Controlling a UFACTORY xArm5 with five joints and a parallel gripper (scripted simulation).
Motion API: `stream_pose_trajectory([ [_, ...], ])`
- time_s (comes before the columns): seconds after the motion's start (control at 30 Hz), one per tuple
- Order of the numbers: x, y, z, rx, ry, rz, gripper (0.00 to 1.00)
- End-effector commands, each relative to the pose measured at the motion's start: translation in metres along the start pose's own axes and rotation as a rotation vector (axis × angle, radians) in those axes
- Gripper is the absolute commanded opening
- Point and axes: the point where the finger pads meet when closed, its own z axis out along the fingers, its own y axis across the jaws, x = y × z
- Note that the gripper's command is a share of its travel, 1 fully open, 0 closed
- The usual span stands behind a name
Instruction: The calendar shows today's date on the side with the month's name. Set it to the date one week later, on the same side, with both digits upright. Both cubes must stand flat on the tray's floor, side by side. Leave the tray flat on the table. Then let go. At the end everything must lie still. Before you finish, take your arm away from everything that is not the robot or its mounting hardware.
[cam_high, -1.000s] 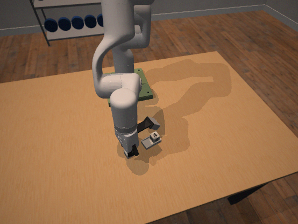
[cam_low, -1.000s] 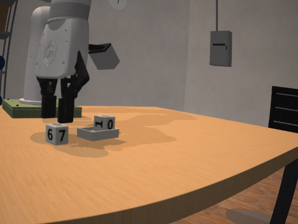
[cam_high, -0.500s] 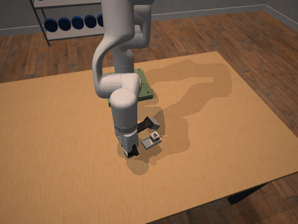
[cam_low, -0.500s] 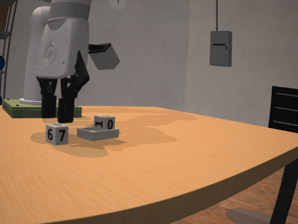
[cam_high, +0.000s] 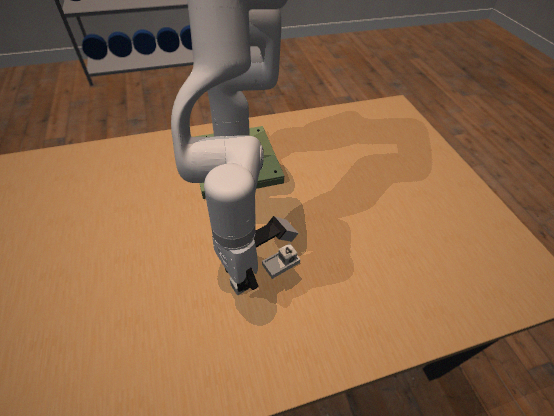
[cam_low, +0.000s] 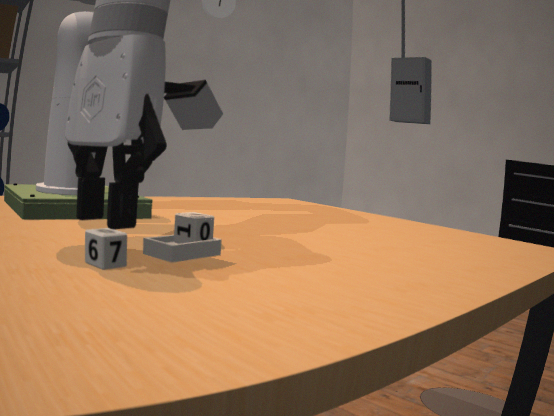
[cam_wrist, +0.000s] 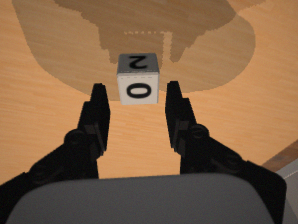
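Note:
A white cube (cam_low: 106, 249) (cam_wrist: 138, 90) stands flat on the table, outside the tray. In the exterior view it shows an upright 6 and 7; the wrist view shows a 0 and a shaded 2. My gripper (cam_low: 106, 222) (cam_wrist: 137, 97) is partly open and empty, pointing down, its fingertips above this cube. The arm mostly hides that cube in the top view. The grey tray (cam_high: 272, 266) (cam_low: 182, 253) lies flat on the table. A second cube (cam_high: 288, 253) (cam_low: 194, 228) stands at one end of it, 4 on top, with a 0 upright and a 1 on its side in the exterior view.
The grey block on my gripper's side arm juts out above and behind the tray. The green base plate (cam_high: 272, 167) (cam_low: 125, 209) is at the back. The table's edge (cam_low: 400, 357) runs along the front.

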Motion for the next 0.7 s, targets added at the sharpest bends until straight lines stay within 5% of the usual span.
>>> stream_pose_trajectory([
  [0.0,-0.001,0.001,-0.001,-0.003,-0.002,0.000,0.49],
  [0.67,0.000,0.001,0.023,-0.003,-0.001,0.000,0.49],
])
